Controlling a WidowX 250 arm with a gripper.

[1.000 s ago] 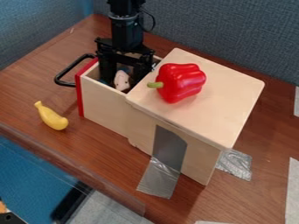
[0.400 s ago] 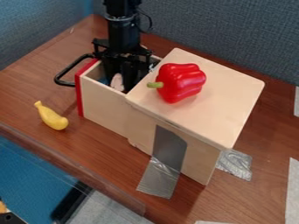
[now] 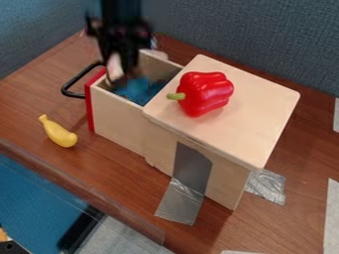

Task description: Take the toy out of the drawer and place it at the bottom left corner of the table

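The black gripper, blurred, hangs over the left end of the open drawer, above its rim. It is shut on the pale toy, which sits between its fingers. The drawer is wooden with a red front and a black handle, and blue material lies inside it. The toy's lower end is close to the drawer's front left corner; whether it touches the rim I cannot tell.
A red bell pepper sits on top of the wooden cabinet. A yellow banana-like toy lies on the brown table, left of the drawer. Silver tape holds the cabinet to the table.
The gripper has closed on the pale toy and risen with it out of the drawer, shifting up and to the left. The blue material inside is now more exposed.
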